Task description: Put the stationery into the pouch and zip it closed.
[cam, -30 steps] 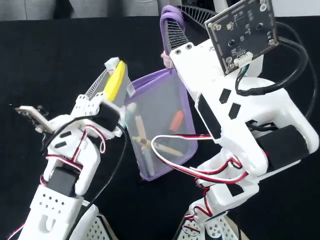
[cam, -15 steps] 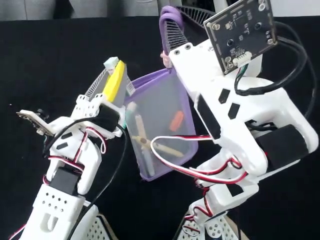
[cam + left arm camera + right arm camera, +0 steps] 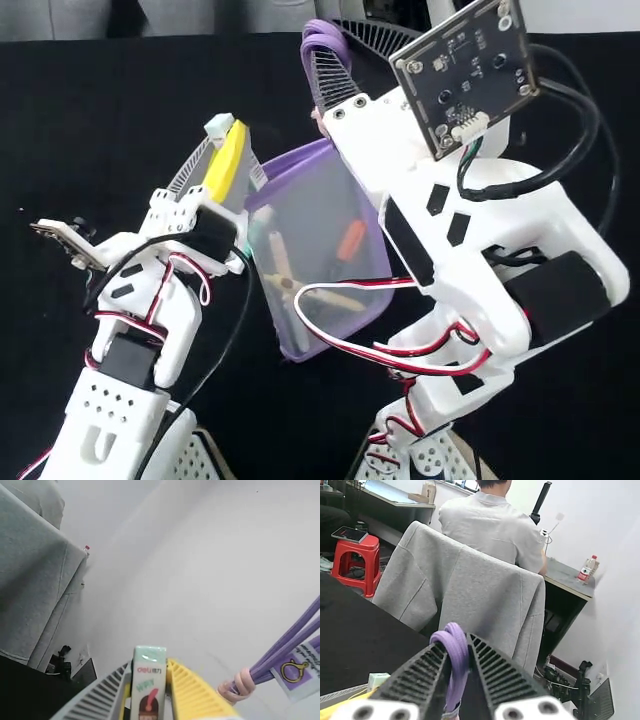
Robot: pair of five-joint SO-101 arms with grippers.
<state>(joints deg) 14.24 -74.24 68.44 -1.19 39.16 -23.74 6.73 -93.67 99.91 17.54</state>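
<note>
Both arms are white moulded plastic with black servo blocks at the joints. The left arm has looping red, white and black wires, a perforated lower shell and a small circuit board; the left end effector pairs a yellow finger with a grey ribbed one. The right arm bears a dark circuit board, thick black cable and two silver screws; the right end effector has black ribbed fingers.

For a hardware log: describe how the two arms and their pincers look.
Left arm and right arm have white shells with black servo blocks and red, white and black wires. The left pincer pairs a yellow finger with a grey ribbed one; the right pincer has black ribbed fingers. A dark circuit board with a black cable sits on the right wrist.
</note>
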